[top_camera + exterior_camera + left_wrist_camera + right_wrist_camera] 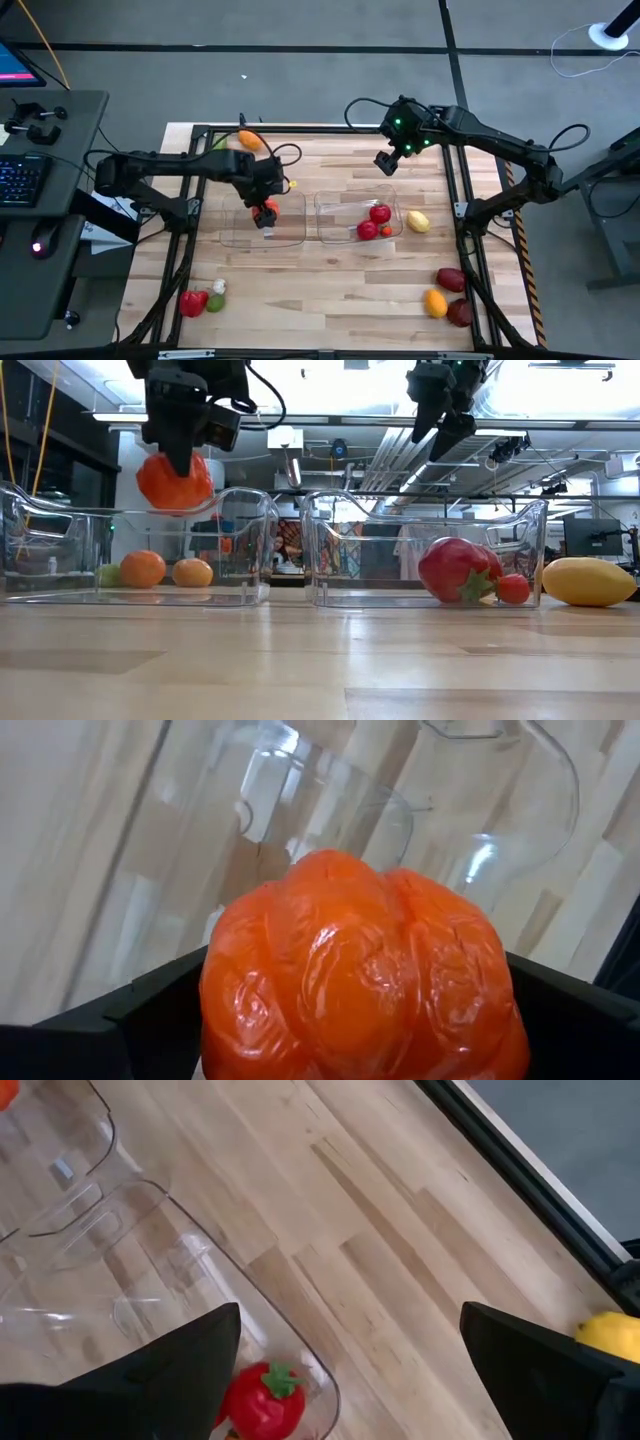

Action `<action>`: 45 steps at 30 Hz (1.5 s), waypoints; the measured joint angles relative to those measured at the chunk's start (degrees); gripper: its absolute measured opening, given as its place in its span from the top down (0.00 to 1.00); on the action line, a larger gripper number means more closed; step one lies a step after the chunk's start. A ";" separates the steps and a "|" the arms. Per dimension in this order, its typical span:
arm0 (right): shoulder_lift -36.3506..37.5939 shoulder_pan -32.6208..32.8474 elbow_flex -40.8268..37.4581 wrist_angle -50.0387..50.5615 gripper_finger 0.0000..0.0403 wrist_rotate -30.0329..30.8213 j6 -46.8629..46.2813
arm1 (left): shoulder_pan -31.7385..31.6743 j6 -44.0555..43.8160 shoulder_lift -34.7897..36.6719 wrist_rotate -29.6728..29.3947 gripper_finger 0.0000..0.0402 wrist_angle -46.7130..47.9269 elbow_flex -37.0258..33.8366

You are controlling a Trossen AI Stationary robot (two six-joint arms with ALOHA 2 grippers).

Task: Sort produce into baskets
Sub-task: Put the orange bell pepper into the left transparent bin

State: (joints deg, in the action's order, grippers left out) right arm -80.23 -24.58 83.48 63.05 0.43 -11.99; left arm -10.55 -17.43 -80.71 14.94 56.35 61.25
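My left gripper (265, 210) is open around an orange-red toy pepper (360, 970), above the left clear basket (240, 238); the low view shows the pepper (175, 480) near that basket's rim height. My right gripper (390, 160) is open and empty, raised over the far edge of the right clear basket (335, 205). That basket holds red pieces (380, 213) and a small tomato (513, 589) on its floor. A yellow lemon (419, 221) lies on the table beside its right wall. My left gripper has the orange-red pepper between its two open fingers (150, 1020), one on each side of its body (230, 990). The fingers come from above, pointing down. The pepper hangs below the gripper, lifted clear above the left basket's floor.
An orange piece (250, 140) and a green one (220, 143) lie at the far left. A red (192, 302), a green and a white piece (218, 287) lie near left. Maroon (450, 279) and orange (436, 302) pieces lie near right.
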 joint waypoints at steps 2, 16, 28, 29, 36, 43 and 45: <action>0.00 0.00 0.00 -0.07 0.08 0.00 0.00 | -0.37 0.58 0.45 -0.01 0.00 -1.33 0.00; 0.00 0.00 0.04 -1.03 0.08 -0.01 0.02 | -0.60 5.59 2.97 -0.15 0.00 -36.64 0.02; 0.00 0.00 0.09 -1.05 0.08 -0.02 0.02 | -0.58 7.16 3.13 -0.07 0.00 -37.05 0.02; 0.00 0.00 0.09 -1.05 0.08 -0.02 0.02 | -0.56 7.48 3.15 -0.07 0.00 -36.74 0.02; 0.00 -0.01 0.11 -1.05 0.08 -0.02 0.02 | -0.35 5.41 4.80 -0.13 0.00 -31.34 0.02; 0.00 0.00 0.13 -1.20 0.08 -0.02 0.02 | 2.78 4.91 10.65 3.54 0.00 -25.71 -0.19; 0.00 0.00 0.13 -1.22 0.08 -0.02 0.02 | 5.06 7.73 12.45 2.81 0.00 -23.72 -1.26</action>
State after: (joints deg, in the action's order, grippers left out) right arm -80.23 -24.58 83.61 61.82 0.40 -11.97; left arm -5.50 -9.70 -68.26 17.75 32.63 59.99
